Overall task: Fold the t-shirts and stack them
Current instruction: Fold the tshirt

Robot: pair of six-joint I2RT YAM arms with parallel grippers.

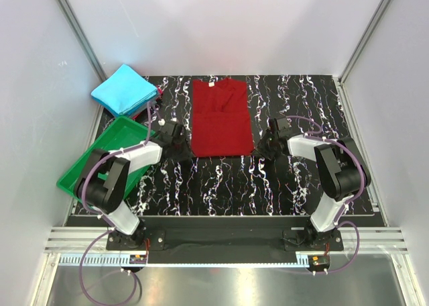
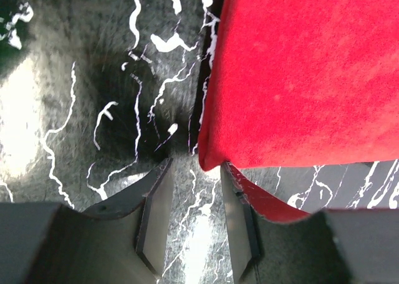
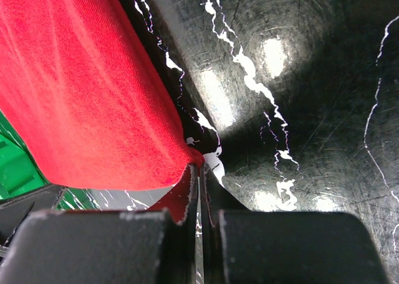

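With right fingers (image 3: 280, 246) clamped on a corner of the red shirt (image 1: 221, 118), half-open left fingers (image 2: 153, 222) should grip theirs before lifting.

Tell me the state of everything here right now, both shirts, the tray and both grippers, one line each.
red t-shirt, flat on the table, sides folded in to a long rectangle.
blue t-shirt, folded, at the far left corner.
green tray, flat at the left edge.
left gripper, open at the red t-shirt's near left corner.
right gripper, shut on its near right corner.
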